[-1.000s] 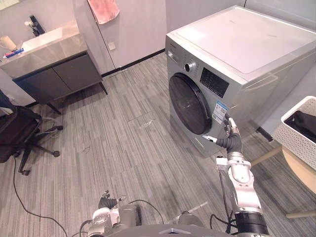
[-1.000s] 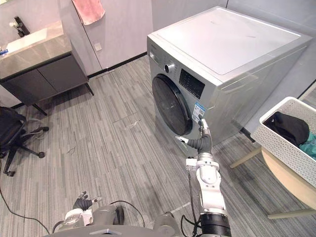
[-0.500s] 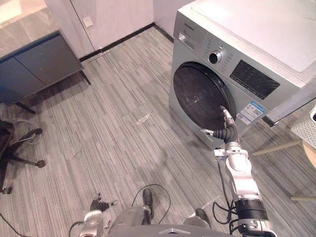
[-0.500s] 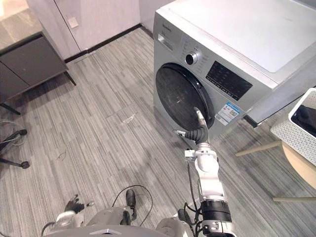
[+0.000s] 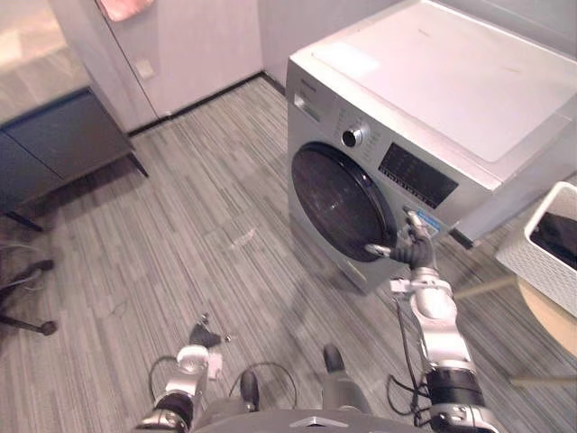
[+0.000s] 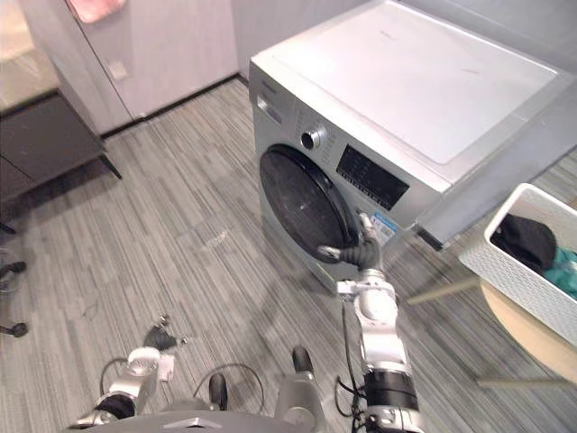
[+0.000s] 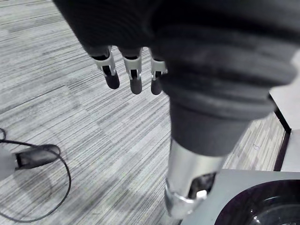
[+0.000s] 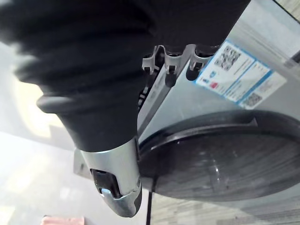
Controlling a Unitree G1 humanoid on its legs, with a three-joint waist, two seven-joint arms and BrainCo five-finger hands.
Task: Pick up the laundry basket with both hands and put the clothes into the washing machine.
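Observation:
The silver washing machine (image 5: 433, 99) stands ahead with its dark round door (image 5: 338, 203) shut. My right hand (image 5: 410, 245) reaches to the door's right rim, beside the blue-and-white sticker (image 8: 239, 72); its fingers (image 8: 171, 63) are straight and hold nothing. Low at the left, my left hand (image 5: 203, 336) hangs over the floor with relaxed fingers (image 7: 133, 70), empty. The white perforated laundry basket (image 6: 505, 271) sits at the far right on a round wooden table (image 6: 532, 334), holding a dark garment (image 6: 525, 242) and a teal one (image 6: 563, 269). Neither hand is near it.
A dark cabinet (image 5: 54, 144) stands at the back left, with a pink towel (image 5: 122, 7) hanging above it. An office chair's base (image 5: 27, 316) shows at the left edge. Grey striped floor spreads between me and the machine.
The camera has shifted, bringing the machine's top and the basket back into view. My right hand stays at the door's right rim. My left hand shows a little higher.

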